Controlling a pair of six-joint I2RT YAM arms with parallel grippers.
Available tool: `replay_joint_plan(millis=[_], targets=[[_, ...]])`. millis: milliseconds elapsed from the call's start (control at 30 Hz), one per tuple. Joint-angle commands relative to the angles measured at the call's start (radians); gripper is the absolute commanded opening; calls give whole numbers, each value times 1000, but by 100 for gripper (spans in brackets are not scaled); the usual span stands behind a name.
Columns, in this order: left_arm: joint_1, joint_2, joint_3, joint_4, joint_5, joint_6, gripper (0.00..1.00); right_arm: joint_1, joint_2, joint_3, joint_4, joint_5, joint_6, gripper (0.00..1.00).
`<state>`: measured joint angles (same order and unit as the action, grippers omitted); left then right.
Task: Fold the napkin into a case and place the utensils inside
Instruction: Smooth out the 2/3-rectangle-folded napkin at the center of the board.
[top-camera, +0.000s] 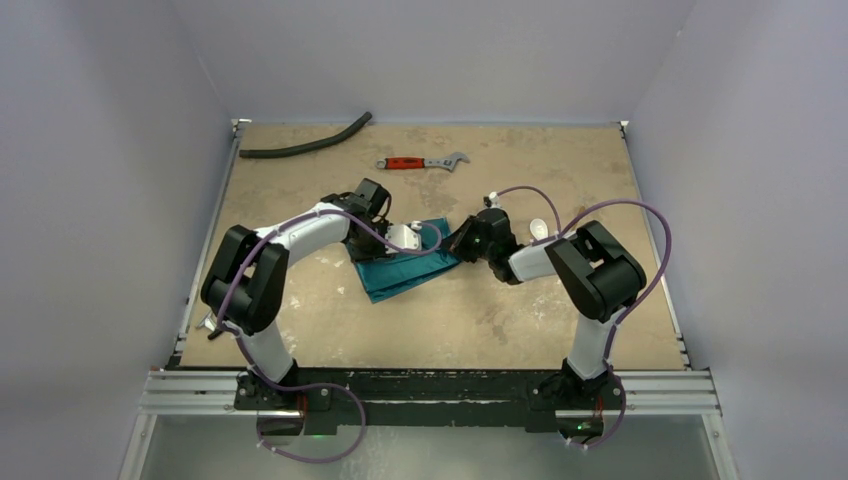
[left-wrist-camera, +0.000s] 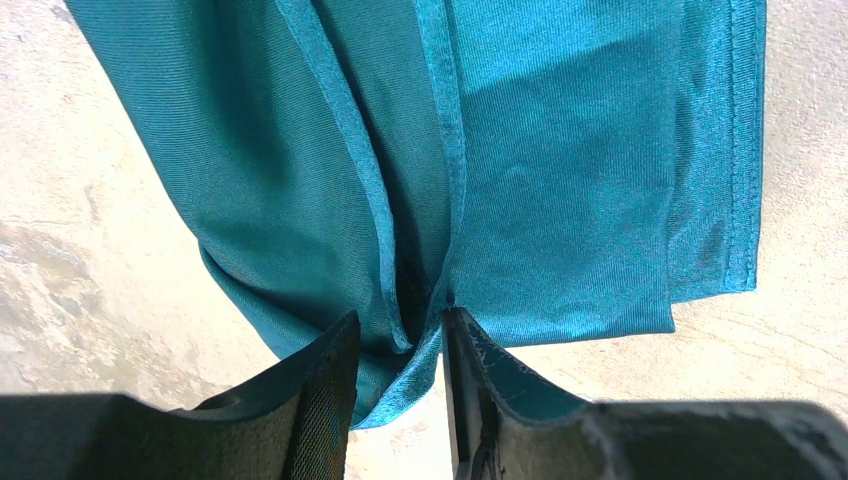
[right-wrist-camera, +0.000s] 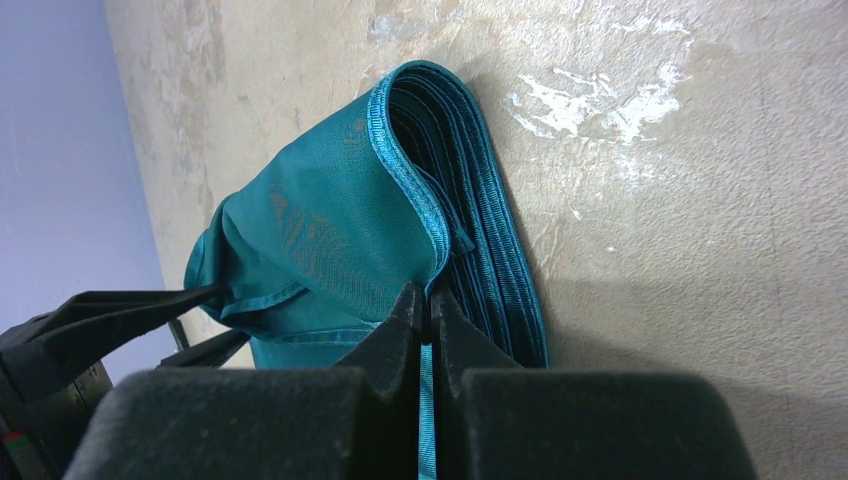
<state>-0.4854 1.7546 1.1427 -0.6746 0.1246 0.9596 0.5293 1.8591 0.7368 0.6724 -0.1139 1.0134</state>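
Observation:
The teal napkin lies folded in layers at the middle of the table. My right gripper is shut on a hemmed edge of the napkin and lifts that layer off the stacked folds below. From the other side, my left gripper stands open, and a loose hemmed fold of the napkin hangs between its fingers unpinched. From above, the left gripper and right gripper face each other over the cloth's far edge. Of the utensils, only a white spoon shows, partly hidden behind the right arm.
A red-handled wrench and a black hose lie near the table's far edge. A small tool sits by the left edge beside the left arm. Grey walls close the table on three sides.

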Motion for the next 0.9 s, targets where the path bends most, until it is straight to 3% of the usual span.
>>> replay_joint_plan(millis=[0, 100, 200, 300, 500, 667, 867], targets=[[3, -14, 14, 26, -14, -9, 36, 2, 0, -37, -79, 43, -14, 0], [-1, -21, 24, 19, -11, -14, 38, 2, 2, -42, -79, 40, -11, 0], [-13, -44, 28, -2, -4, -12, 56, 2, 6, -43, -74, 39, -11, 0], [-20, -46, 22, 0, 0, -7, 58, 3, 14, -36, -63, 39, -12, 0], [-24, 27, 61, -25, -1, -6, 25, 2, 11, -41, -65, 38, -11, 0], [-35, -4, 44, -34, -5, -7, 0, 2, 16, -43, -68, 34, -5, 0], [-38, -72, -43, -15, -28, 19, 0, -8, 21, -46, -62, 29, -1, 0]])
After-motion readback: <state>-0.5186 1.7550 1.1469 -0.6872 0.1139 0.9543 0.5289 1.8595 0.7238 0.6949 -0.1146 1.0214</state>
